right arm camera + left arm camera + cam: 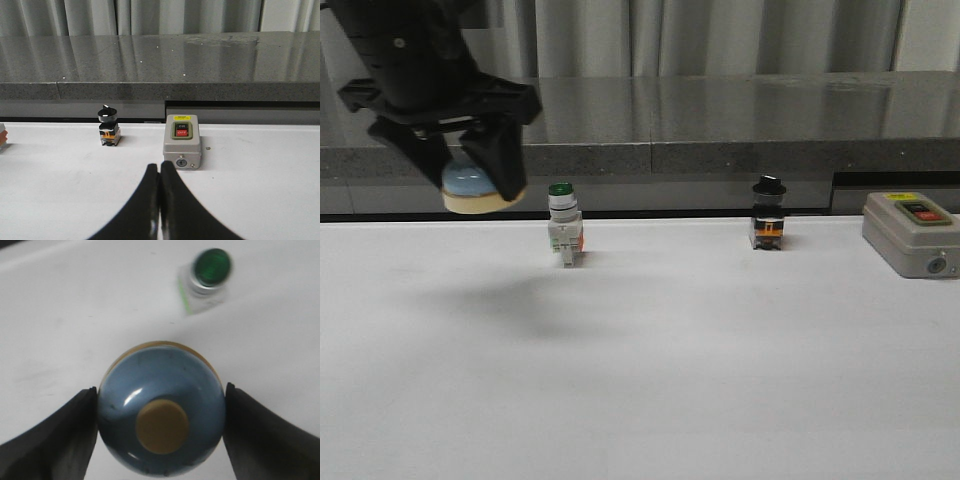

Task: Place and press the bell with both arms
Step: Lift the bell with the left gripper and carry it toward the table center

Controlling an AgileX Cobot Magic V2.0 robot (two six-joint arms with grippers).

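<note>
Left gripper point(470, 165) gripping the bell point(472, 190) above the table point(650, 370)
Fingers hiding its sides; right gripper point(159, 200) sitting closed; three switches

bell point(472, 190) above table point(640, 380), left of pushbutton switch point(564, 226), knob switch point(768, 214) right

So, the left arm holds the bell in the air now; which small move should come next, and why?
Probably carry it right while lowering it to the middle of the white table. The left pincer grips the bell on both sides, well above its shadow, so it is not placed yet. The green-capped switch stands off to one side, apart from the bell.
</note>
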